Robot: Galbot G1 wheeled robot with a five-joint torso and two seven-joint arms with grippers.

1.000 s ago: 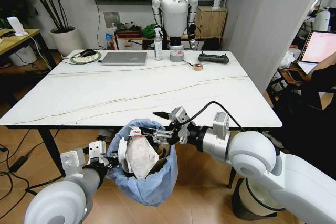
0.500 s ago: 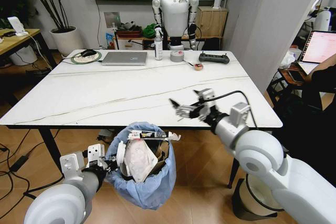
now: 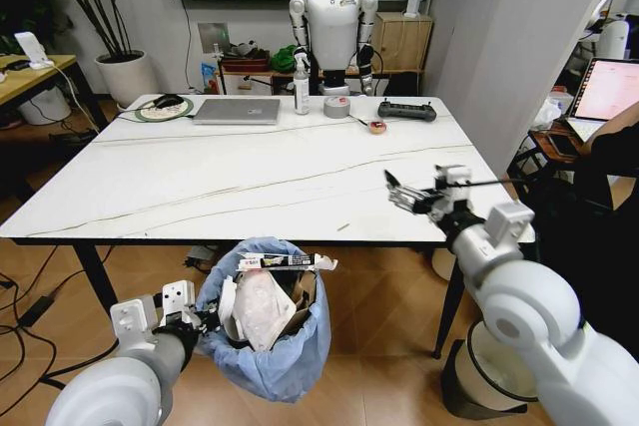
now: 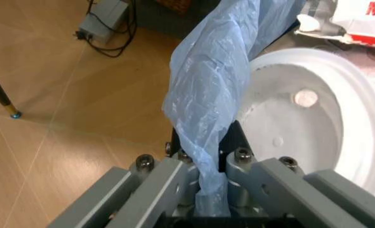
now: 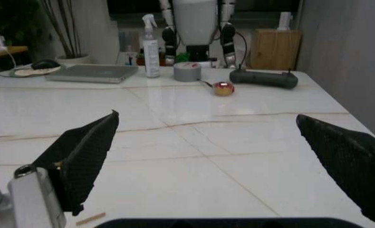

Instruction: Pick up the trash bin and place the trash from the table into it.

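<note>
The trash bin (image 3: 268, 346), lined with a crinkly light-blue bag (image 4: 206, 85), hangs below the table's (image 3: 200, 187) front edge. My left gripper (image 3: 204, 320) is shut on the bag's rim, and the left wrist view shows the plastic pinched in that gripper (image 4: 206, 159). Inside the bin sit white crumpled trash (image 3: 262, 306) and brown cardboard, beside a white round lid (image 4: 308, 128). A flat printed wrapper (image 3: 287, 262) lies across the rim. My right gripper (image 3: 397, 193) hovers open over the table's front right part, its black pads (image 5: 86, 152) wide apart and holding nothing. A thin scrap (image 3: 342, 227) lies on the marble.
At the table's far side are a laptop (image 3: 237, 110), spray bottle (image 3: 301, 87), grey tape roll (image 3: 336, 106), black device (image 3: 406, 111) and small red object (image 3: 376, 127). A humanoid robot (image 3: 332, 27) stands behind. A white round bin (image 3: 479, 371) sits on the floor at right.
My right gripper has moved from over the bin and swung right, above the table. The flat wrapper it was holding at the bin now lies on the rim. The bin sank slightly.
</note>
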